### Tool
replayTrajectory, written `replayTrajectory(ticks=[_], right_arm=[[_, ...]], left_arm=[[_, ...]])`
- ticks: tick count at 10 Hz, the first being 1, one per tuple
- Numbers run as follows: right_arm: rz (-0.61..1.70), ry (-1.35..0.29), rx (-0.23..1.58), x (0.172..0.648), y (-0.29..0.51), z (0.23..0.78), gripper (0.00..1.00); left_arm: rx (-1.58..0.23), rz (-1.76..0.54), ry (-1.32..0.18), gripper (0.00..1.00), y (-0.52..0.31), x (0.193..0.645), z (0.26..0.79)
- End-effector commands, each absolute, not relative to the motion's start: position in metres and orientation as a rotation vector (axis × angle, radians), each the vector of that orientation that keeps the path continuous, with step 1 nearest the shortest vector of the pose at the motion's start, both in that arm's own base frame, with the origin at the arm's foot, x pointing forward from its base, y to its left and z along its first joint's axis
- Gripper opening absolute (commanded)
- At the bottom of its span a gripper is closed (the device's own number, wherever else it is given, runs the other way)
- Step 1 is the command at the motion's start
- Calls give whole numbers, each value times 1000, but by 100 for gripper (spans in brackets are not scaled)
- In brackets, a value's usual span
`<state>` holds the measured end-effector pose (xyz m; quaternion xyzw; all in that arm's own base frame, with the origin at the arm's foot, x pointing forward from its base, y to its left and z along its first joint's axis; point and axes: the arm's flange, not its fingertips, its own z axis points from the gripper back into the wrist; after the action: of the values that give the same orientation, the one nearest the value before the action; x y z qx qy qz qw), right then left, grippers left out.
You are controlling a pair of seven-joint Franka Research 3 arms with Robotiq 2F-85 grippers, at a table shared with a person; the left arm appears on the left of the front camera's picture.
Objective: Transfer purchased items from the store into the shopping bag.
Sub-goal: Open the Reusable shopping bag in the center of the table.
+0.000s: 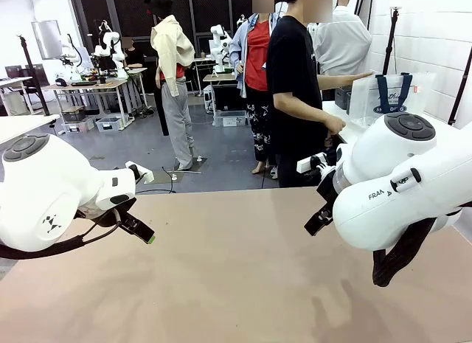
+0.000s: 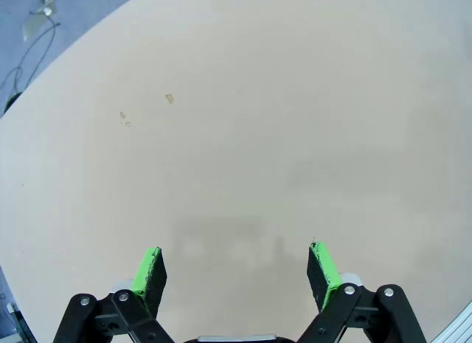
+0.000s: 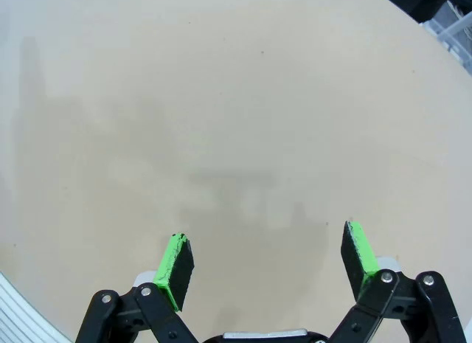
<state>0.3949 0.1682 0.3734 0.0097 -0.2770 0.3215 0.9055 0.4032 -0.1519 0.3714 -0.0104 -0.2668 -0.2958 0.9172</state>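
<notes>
We log: left gripper (image 2: pixel 240 265), jaws spread and released, over the tan table (image 2: pixel 295 99); right gripper (image 3: pixel 267 258) likewise released over it. Shopping bag (image 1: pixel 369 107) — upright, far right beyond the table, a person's hand (image 1: pixel 362 76) at its top.

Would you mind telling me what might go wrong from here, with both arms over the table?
1. The person's hand is at the shopping bag, which stands beyond the far right corner of the table. An arm reaching that way may meet the hand.
2. The bag looks thin and floppy, so it may sag or tip during loading.
</notes>
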Motion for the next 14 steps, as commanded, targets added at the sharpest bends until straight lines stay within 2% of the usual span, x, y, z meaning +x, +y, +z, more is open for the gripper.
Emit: replayTrajectory(ticks=[1,14], right_arm=[[664,-572,21,395,168,373,100],[664,-572,21,395,168,373,100]], left_arm=[[-21,-606,-549,100,-151,404,371],[-21,-606,-549,100,-151,404,371]])
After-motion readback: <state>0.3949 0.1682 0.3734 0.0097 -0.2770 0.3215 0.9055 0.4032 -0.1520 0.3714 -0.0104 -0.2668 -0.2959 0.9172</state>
